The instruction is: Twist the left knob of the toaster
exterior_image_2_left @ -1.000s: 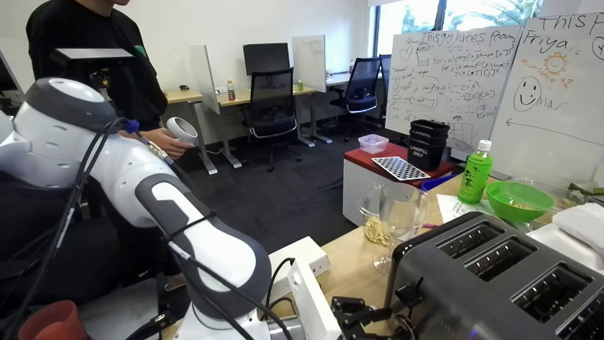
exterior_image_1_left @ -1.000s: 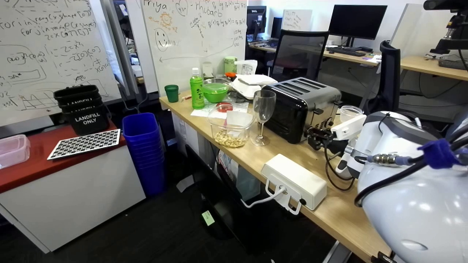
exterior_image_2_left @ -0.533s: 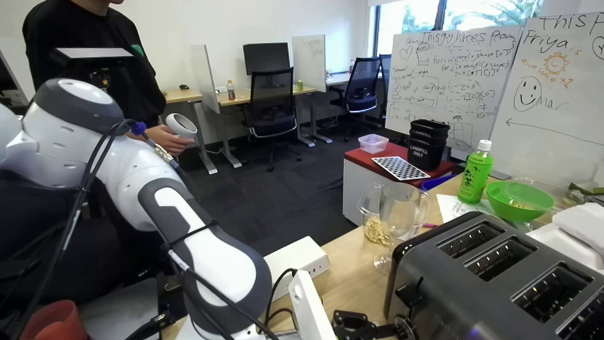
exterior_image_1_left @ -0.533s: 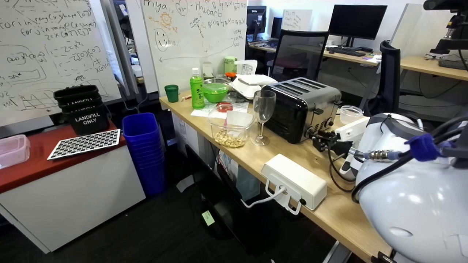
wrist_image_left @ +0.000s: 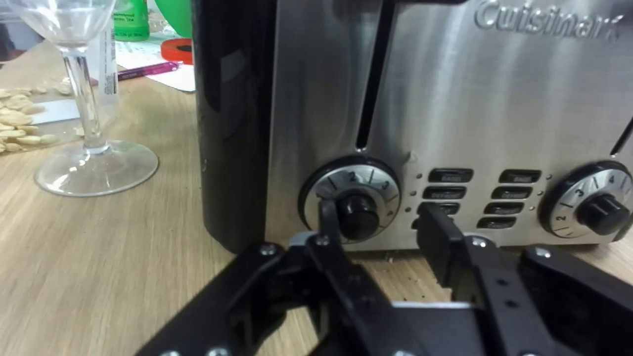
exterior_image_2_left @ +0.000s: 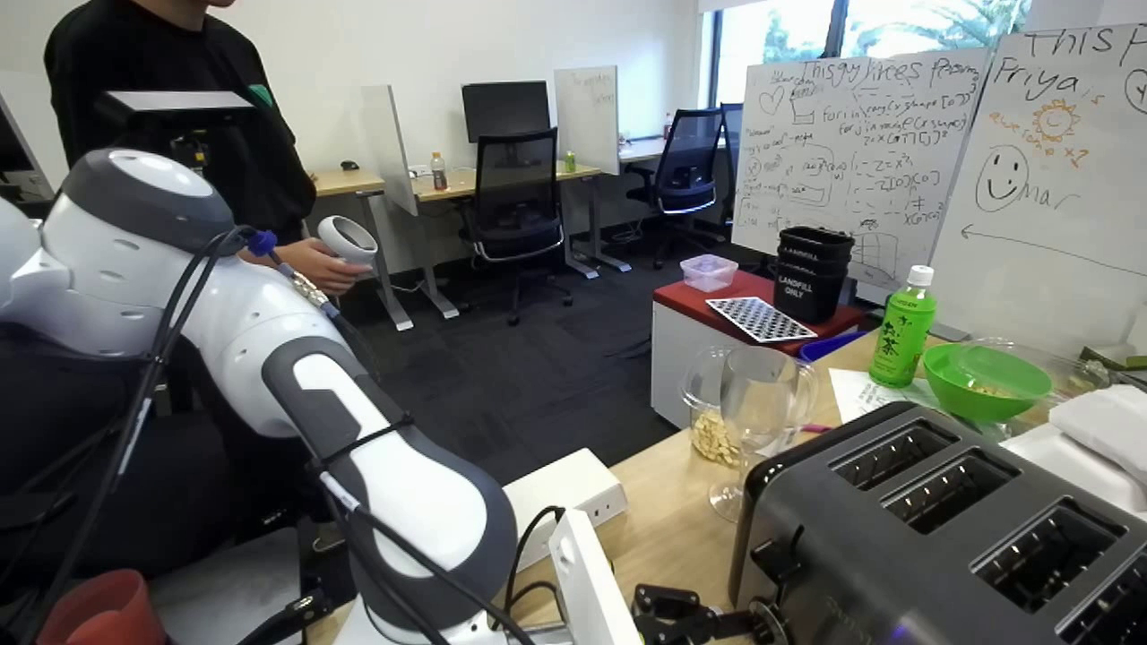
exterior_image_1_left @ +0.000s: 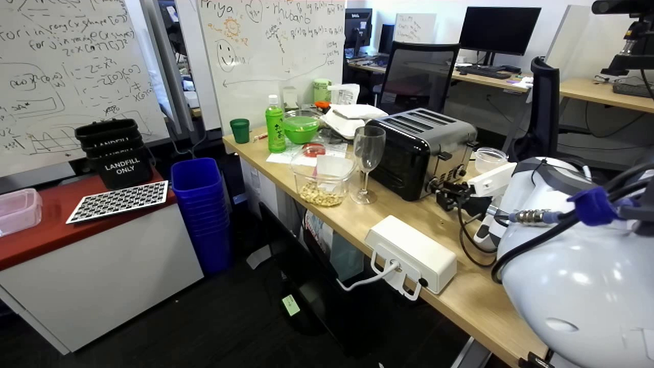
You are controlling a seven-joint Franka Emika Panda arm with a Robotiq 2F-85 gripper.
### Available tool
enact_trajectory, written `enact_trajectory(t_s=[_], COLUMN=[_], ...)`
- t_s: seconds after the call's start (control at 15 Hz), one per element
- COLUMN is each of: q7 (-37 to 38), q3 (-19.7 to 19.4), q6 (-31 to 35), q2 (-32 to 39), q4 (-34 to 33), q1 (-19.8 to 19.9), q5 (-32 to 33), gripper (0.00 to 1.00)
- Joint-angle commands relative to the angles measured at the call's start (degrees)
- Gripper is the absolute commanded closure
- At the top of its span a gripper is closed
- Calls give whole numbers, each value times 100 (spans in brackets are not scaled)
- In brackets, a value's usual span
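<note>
The toaster (exterior_image_1_left: 424, 153) stands on the table with its black side and silver front showing. It also appears in an exterior view (exterior_image_2_left: 905, 546). In the wrist view its silver front (wrist_image_left: 445, 109) carries the left knob (wrist_image_left: 357, 217), a black stub in a silver numbered dial. My gripper (wrist_image_left: 379, 210) is open in front of this dial. Its left finger is just left of the stub and partly covers the dial. Its right finger is well to the right, over the small buttons. I cannot tell whether the left finger touches the stub. The gripper also shows in both exterior views (exterior_image_1_left: 452, 195) (exterior_image_2_left: 694, 618).
A wine glass (wrist_image_left: 94, 148) stands left of the toaster. A clear tub of nuts (exterior_image_1_left: 322, 191) is beyond the glass. A white socket box (exterior_image_1_left: 411, 253) sits at the table edge. The right knob (wrist_image_left: 603, 213) is at the far right of the toaster front.
Since one second ago, the gripper has moved slightly down and a little rightward in an exterior view. Over the last half second it has hardly moved. The toaster has stayed in place.
</note>
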State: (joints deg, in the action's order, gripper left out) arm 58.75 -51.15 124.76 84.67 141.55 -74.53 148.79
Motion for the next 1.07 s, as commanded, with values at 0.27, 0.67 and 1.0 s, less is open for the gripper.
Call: enact_trajectory(t_s=[0.27, 0.67, 1.0], q7=[171, 224, 543], q3=[-47, -87, -41], q6=[-225, -323, -430], q2=[-15, -14, -14], q4=[2, -4, 24], q1=[2, 75, 9], q5=[25, 22, 6], gripper=[78, 81, 94])
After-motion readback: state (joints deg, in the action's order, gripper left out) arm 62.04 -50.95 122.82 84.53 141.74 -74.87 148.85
